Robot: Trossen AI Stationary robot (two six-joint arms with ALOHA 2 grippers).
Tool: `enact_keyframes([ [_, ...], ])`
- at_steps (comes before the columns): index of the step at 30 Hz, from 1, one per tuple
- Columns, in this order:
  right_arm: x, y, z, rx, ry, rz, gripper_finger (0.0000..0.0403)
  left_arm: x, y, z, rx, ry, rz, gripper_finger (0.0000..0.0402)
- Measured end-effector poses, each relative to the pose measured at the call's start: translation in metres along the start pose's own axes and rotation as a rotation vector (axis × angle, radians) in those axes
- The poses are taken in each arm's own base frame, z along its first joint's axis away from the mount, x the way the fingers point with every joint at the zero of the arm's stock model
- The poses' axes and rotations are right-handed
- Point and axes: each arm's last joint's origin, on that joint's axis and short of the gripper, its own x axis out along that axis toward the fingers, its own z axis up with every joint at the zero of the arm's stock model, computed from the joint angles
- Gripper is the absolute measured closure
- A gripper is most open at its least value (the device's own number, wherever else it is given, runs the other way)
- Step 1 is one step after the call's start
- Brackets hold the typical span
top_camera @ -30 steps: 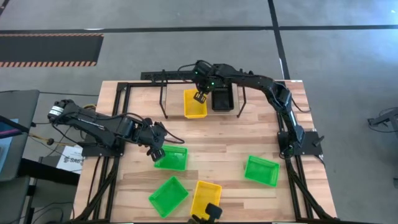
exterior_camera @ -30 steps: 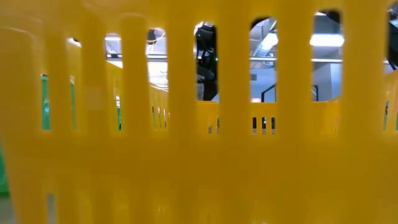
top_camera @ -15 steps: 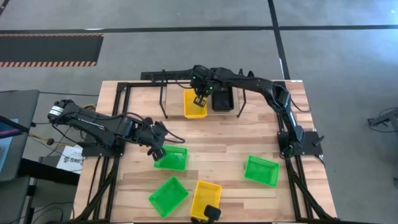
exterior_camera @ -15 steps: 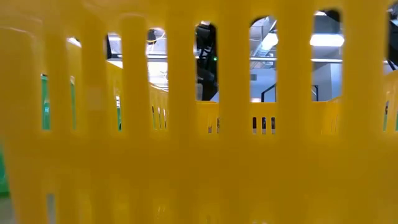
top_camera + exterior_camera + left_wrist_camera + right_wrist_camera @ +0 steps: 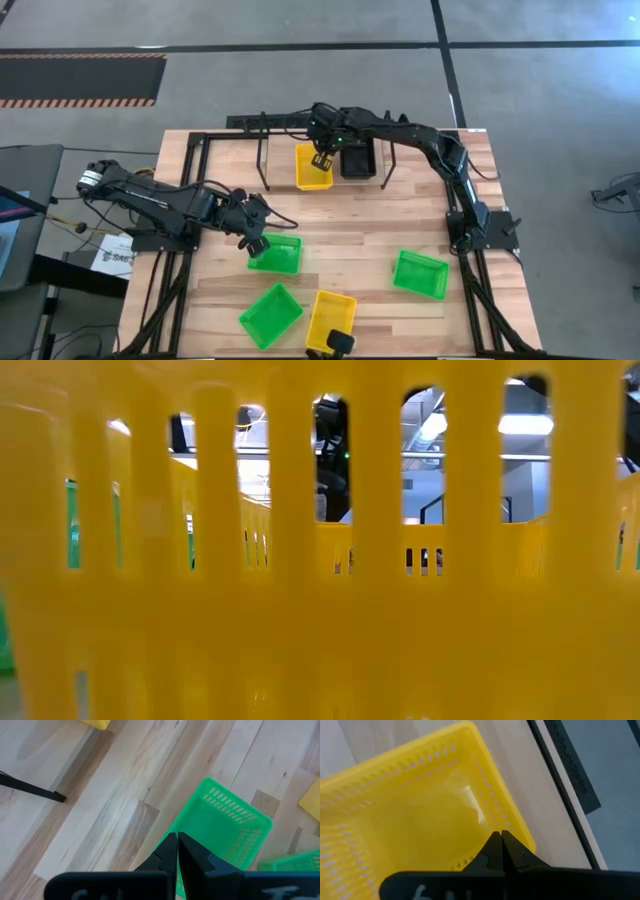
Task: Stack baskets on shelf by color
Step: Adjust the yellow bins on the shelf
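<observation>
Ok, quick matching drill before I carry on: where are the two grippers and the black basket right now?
Things:
1. left gripper
2. right gripper
3. black plastic mesh basket

Places:
a. at the black wire shelf, right beside the yellow basket
b. at the yellow plastic mesh basket by the shelf, fingers shut
c. at the rim of a green plastic mesh basket mid-table, fingers shut

Pairs: 1-c, 2-b, 3-a

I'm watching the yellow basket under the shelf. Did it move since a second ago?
No. The yellow basket, pinched by the right gripper, stayed in place under the shelf.
</observation>
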Motion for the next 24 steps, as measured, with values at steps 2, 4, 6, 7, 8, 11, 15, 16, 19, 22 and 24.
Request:
enact_keyframes([
  [2, 0.000, 0.000, 0.000, 0.006, 0.001, 0.000, 0.0403, 0.000, 0.000, 0.000, 0.000, 0.000, 0.000, 0.0401],
  [4, 0.000, -0.001, -0.001, 0.012, 0.009, 0.000, 0.0403, 0.000, 0.000, 0.000, 0.000, -0.001, 0.000, 0.0401],
  [6, 0.005, -0.001, 0.000, 0.014, 0.009, 0.000, 0.0403, 0.000, 0.000, 0.000, 0.000, 0.000, 0.001, 0.0401],
  [7, 0.007, -0.001, 0.000, 0.016, 0.009, -0.001, 0.0403, 0.000, 0.000, 0.000, 0.000, -0.001, 0.001, 0.0401],
  [8, 0.009, -0.001, -0.002, 0.014, 0.027, 0.000, 0.0403, 0.000, 0.000, 0.000, 0.000, 0.000, 0.001, 0.0401],
  [11, 0.014, 0.002, -0.001, 0.010, 0.022, 0.002, 0.0403, 0.000, 0.000, 0.000, 0.000, 0.000, 0.001, 0.0401],
  [15, 0.021, 0.002, -0.006, 0.005, 0.063, 0.004, 0.0403, 0.000, 0.000, 0.000, 0.000, 0.000, 0.001, 0.0401],
  [16, 0.022, 0.001, -0.004, 0.009, 0.043, 0.002, 0.0403, 0.000, 0.000, 0.000, 0.000, 0.000, 0.001, 0.0401],
  [19, 0.023, -0.005, -0.005, 0.009, 0.053, -0.005, 0.0403, 0.000, 0.000, 0.000, 0.000, 0.000, 0.001, 0.0401],
  [22, 0.024, -0.012, -0.006, 0.009, 0.054, -0.013, 0.0403, 0.000, 0.000, 0.000, -0.002, 0.001, 0.000, 0.0401],
  [24, 0.025, -0.019, -0.006, 0.019, 0.056, -0.019, 0.0403, 0.000, 0.000, 0.000, -0.013, 0.001, -0.001, 0.0401],
])
